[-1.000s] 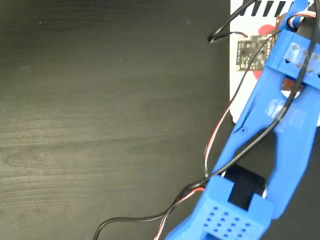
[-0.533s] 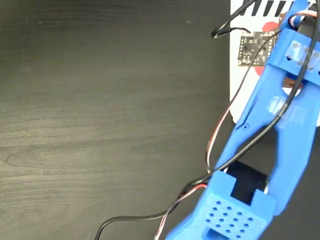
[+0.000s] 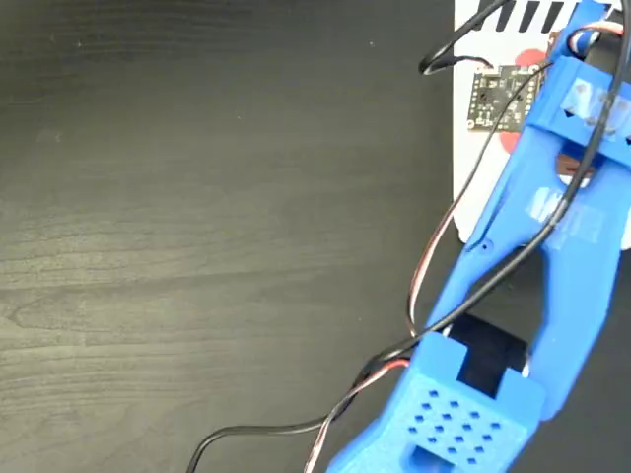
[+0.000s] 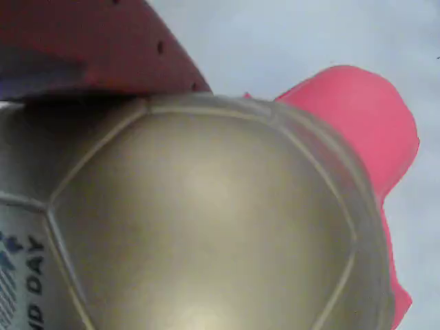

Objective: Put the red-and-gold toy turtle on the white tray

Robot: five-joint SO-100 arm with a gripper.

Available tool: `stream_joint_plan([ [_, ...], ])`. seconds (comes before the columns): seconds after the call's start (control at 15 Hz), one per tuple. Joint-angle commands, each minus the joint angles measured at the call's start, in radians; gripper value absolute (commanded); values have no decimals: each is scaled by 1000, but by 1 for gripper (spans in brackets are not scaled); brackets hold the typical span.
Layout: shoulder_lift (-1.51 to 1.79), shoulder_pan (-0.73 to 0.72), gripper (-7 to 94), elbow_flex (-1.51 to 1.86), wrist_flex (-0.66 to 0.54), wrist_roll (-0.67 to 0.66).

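Observation:
The red-and-gold toy turtle (image 4: 206, 227) fills the wrist view: gold domed shell with black print at lower left, coral-red head (image 4: 357, 117) at the right. One dark red finger (image 4: 103, 48) lies against the shell's top; the other finger is out of frame. Behind the turtle is the white tray (image 4: 275, 41). In the fixed view the blue arm reaches to the upper right, and my gripper (image 3: 562, 118) sits over the white tray (image 3: 473, 187). Only red slivers of the turtle (image 3: 532, 54) show beside the wrist.
The dark wood table (image 3: 217, 217) stretches across the left and middle of the fixed view. Black and red cables (image 3: 434, 256) loop along the arm. The tray's black slanted stripes (image 3: 523, 15) run along the top edge.
The wrist and its circuit board have shifted slightly up and to the right over the tray. The turtle's red slivers stay by the wrist.

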Motion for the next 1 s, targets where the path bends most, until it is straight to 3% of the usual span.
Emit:
stream_joint_plan([
  [0.0, 37, 15, 25, -14, 0, -12],
  [0.13, 37, 17, 42, -12, 2, -15],
  [0.33, 37, 18, 53, -12, 11, -18],
  [0.53, 37, 20, 59, -9, 14, -26],
  [0.93, 41, 23, 59, -9, 14, -29],
])
